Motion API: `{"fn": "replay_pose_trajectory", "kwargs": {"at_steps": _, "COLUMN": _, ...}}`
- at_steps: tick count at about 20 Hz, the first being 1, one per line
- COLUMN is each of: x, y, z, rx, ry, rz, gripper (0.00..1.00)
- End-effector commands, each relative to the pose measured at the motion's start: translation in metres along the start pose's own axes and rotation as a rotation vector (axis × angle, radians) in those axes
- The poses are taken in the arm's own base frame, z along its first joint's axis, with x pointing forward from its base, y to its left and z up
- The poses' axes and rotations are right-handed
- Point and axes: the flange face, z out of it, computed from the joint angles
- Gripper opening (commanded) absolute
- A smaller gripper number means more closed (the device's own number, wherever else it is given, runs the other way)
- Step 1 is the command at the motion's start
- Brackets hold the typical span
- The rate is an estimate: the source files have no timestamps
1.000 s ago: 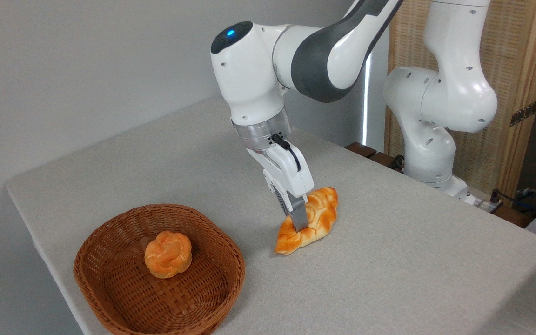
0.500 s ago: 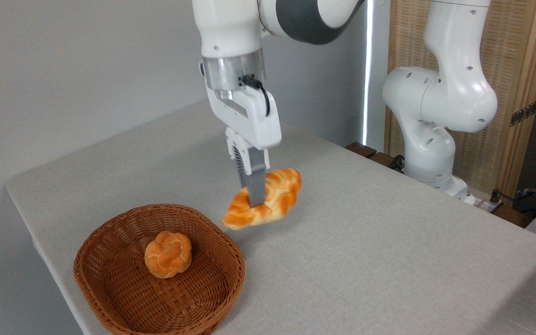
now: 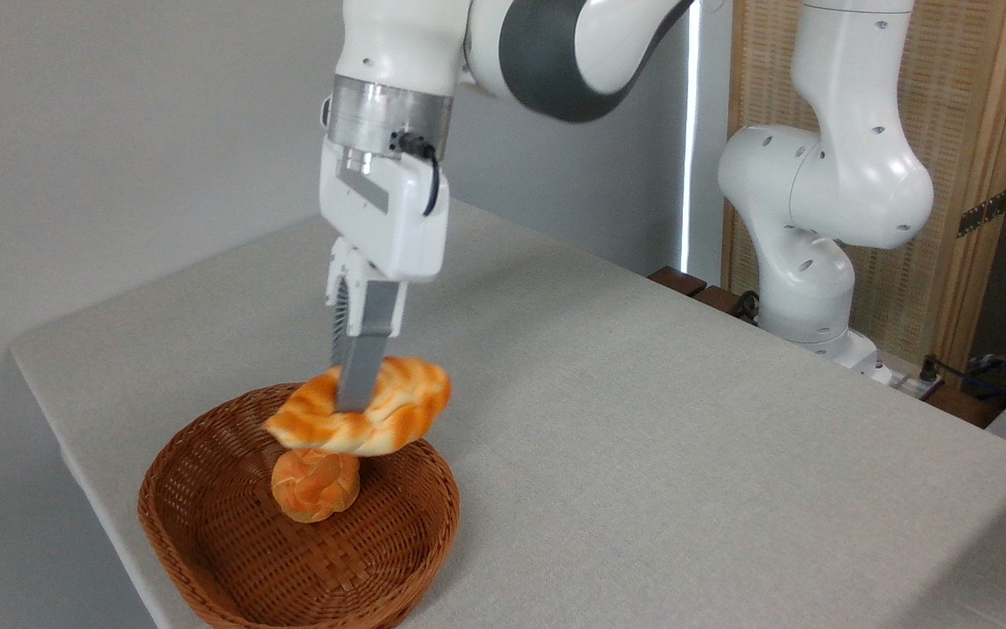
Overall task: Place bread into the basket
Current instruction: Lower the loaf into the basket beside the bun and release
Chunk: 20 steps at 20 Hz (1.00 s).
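One grey table [image 3: 686, 454], white wall [image 3: 119, 131]

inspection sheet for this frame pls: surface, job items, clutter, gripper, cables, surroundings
Surface: grey cloth-covered table, no stains seen.
Job's things: bread held in the air over the basket, not yet released.
Clutter: small round bun lying in the basket, under the bread.
Grippers: gripper shut on the bread across its middle.
Cables: short black cable at the wrist; more wiring off the table at right.
Surroundings: grey wall, wood-framed woven screen behind the arm's base.
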Motion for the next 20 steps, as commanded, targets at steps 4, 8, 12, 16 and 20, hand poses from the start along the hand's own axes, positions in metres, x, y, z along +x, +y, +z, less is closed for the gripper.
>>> {"fn": "replay_pose_trajectory", "kwargs": {"at_steps": 4, "x": 0.001, "y": -0.009, "z": 0.028, "rx": 0.018, "ry": 0.035, "rz": -0.011, "gripper": 1.0}}
{"fn": "replay_pose_trajectory", "kwargs": {"at_steps": 8, "x": 0.002, "y": -0.008, "z": 0.032, "rx": 0.011, "ry": 0.031, "rz": -0.012, "gripper": 1.0}}
{"fn": "replay_pose_trajectory", "kwargs": {"at_steps": 12, "x": 0.001, "y": -0.006, "z": 0.035, "rx": 0.002, "ry": 0.025, "rz": -0.015, "gripper": 1.0}}
{"fn": "replay_pose_trajectory", "kwargs": {"at_steps": 16, "x": -0.001, "y": -0.006, "z": 0.035, "rx": -0.002, "ry": 0.023, "rz": -0.027, "gripper": 1.0}}
{"fn": "replay_pose_trajectory", "kwargs": {"at_steps": 20, "x": -0.001, "y": -0.004, "z": 0.02, "rx": -0.021, "ry": 0.008, "rz": -0.179, "gripper": 1.0}}
